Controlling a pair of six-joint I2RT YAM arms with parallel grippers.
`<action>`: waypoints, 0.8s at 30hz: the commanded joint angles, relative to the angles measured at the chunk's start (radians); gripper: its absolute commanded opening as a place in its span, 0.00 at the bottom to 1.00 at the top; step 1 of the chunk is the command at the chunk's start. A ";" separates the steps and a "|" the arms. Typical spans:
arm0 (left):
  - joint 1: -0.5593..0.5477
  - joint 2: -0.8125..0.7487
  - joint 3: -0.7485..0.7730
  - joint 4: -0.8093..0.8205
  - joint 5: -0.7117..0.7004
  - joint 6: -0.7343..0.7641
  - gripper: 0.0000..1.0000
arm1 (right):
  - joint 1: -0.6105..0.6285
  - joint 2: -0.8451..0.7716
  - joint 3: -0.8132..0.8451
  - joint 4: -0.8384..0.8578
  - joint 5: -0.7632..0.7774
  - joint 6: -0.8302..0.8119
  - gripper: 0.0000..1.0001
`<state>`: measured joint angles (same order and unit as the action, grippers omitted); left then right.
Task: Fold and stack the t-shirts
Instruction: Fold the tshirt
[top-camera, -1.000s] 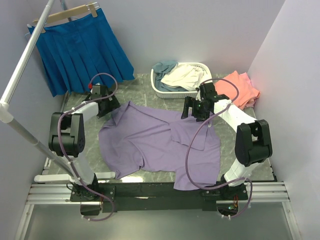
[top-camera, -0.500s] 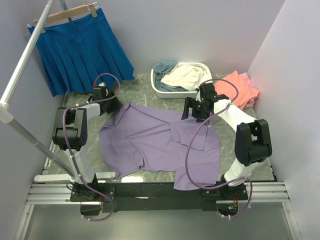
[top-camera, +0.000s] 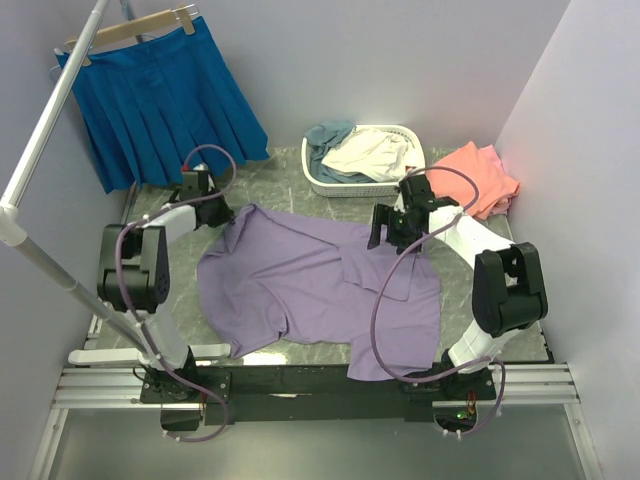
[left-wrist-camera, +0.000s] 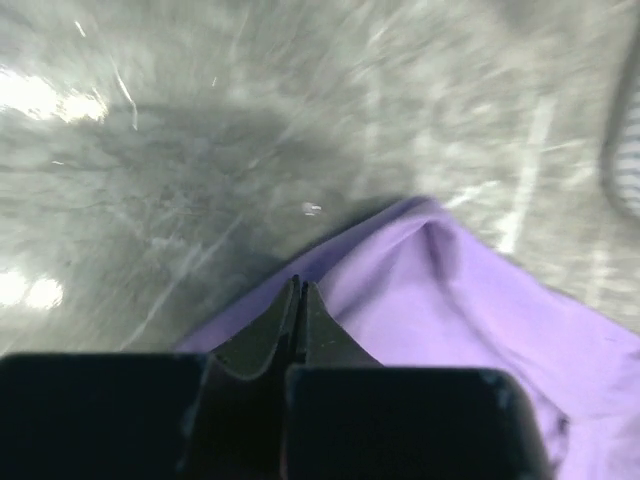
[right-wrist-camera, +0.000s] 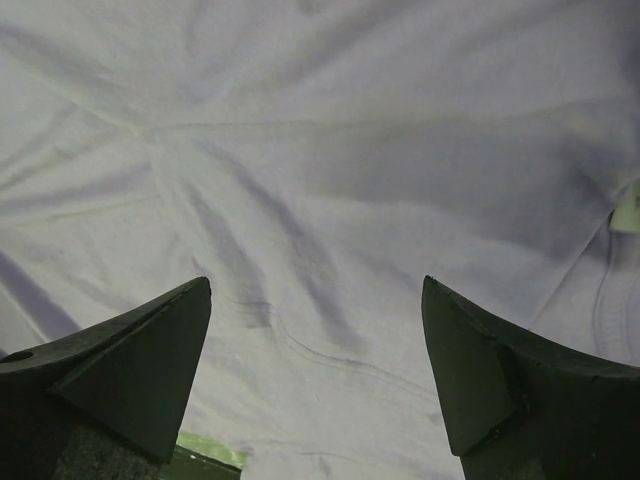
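Top external view first: the big lavender t-shirt (top-camera: 300, 285) is spread open on the grey surface (top-camera: 270, 175), just on the arms' side of the white basket (top-camera: 330, 188). The basket has cream and grey-blue tees (top-camera: 365, 150) heaped in it. A little pile of coral-pink tees (top-camera: 485, 180) sits just right of the basket.

The left gripper (top-camera: 222, 212) is down at the shirt's far left corner, off to the left of the basket. In the left wrist view its jaws are pressed tight together right on the edge of the cloth. Honestly can't tell if any fabric is actually caught between them.

The right gripper (right-wrist-camera: 315, 370) hangs over the shirt's far right part, just in front of the basket's right end. Its jaws are wide apart, with only wrinkled lavender cloth showing below and between them.
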<state>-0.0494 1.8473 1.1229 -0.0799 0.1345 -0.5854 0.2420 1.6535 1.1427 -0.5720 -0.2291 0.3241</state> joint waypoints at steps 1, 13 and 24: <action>-0.003 -0.178 0.072 -0.090 -0.042 0.029 0.01 | -0.001 -0.031 -0.058 0.029 -0.012 0.039 0.90; -0.035 -0.346 -0.023 -0.368 -0.131 0.053 0.02 | -0.016 0.025 -0.107 0.040 0.094 0.148 0.82; -0.058 -0.326 -0.175 -0.465 -0.326 -0.045 0.01 | -0.107 0.042 -0.113 0.020 0.154 0.185 0.79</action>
<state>-0.1066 1.5177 0.9627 -0.4942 -0.0841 -0.5869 0.1635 1.6917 1.0264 -0.5488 -0.1162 0.4900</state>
